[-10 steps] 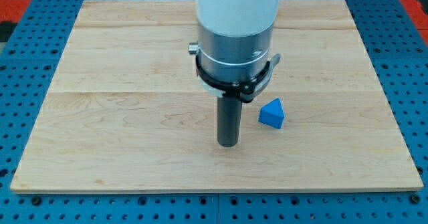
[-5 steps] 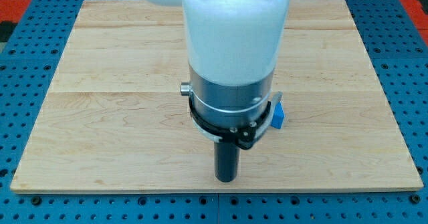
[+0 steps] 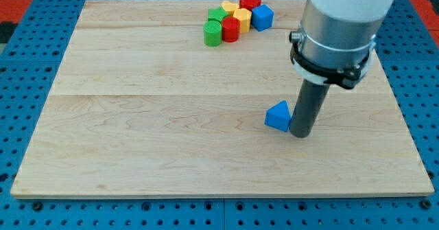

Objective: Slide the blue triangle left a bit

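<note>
Clawless, my tip (image 3: pixel 300 134) touches the blue triangle's (image 3: pixel 278 116) right side, apex toward the view's top.

Robotics lab bench: wooden board (image 3: pixel 137 120) on blue perforated mounting plate (image 3: pixel 20 209), toy blocks, industrial arm.

The blue triangle (image 3: pixel 278 116) is a small solid wedge of bright blue, lying flat on the wooden board with its point towards the view's top. It sits a little right of the board's middle and in its lower half. Its right edge meets the dark rod standing just beside it on the view's right.
</note>
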You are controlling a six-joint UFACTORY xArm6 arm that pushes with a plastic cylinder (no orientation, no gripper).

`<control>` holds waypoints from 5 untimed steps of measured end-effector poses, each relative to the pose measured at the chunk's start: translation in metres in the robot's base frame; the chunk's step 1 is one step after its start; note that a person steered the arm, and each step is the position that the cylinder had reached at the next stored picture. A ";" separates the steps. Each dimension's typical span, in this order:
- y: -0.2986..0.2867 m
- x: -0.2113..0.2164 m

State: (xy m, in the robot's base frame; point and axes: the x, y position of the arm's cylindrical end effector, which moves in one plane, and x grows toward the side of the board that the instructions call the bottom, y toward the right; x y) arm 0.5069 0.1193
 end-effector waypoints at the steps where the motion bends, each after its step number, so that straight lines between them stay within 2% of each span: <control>1: -0.007 -0.030; 3: -0.015 -0.041; 5: -0.022 0.006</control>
State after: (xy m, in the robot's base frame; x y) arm 0.5130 0.0968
